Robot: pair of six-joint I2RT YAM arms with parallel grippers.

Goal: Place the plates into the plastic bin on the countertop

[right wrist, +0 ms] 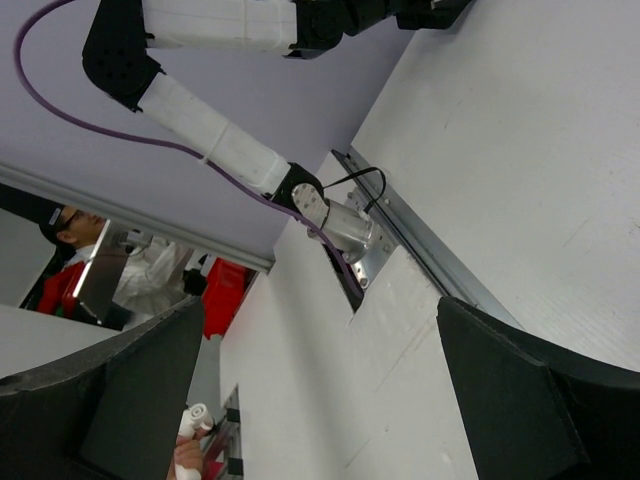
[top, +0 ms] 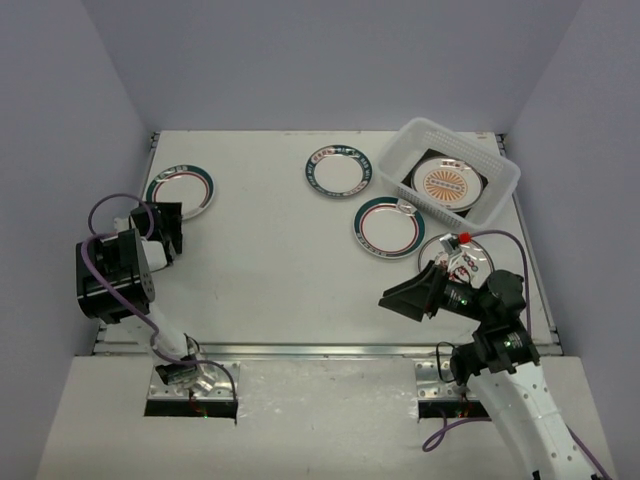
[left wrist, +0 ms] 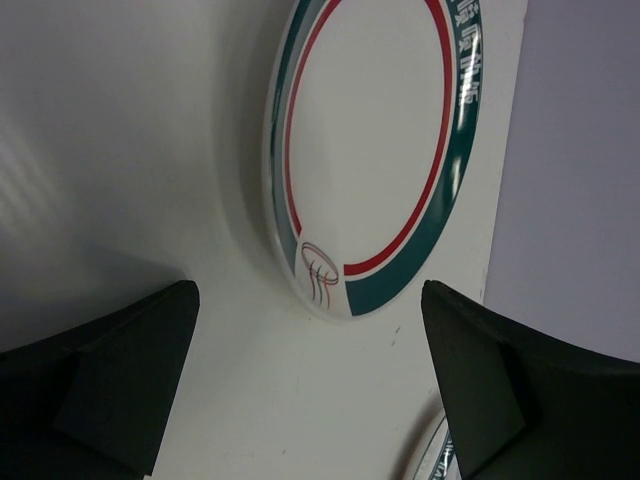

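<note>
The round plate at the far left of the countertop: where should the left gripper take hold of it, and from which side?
Probably at its rim, on the edge nearest the left gripper, coming from the near side. The plate lies flat on the countertop and is shallow, so only the slightly raised rim offers a pinch. The open jaws face that edge.

White characters stand on the teal rim of the plate, too skewed to read.
</note>
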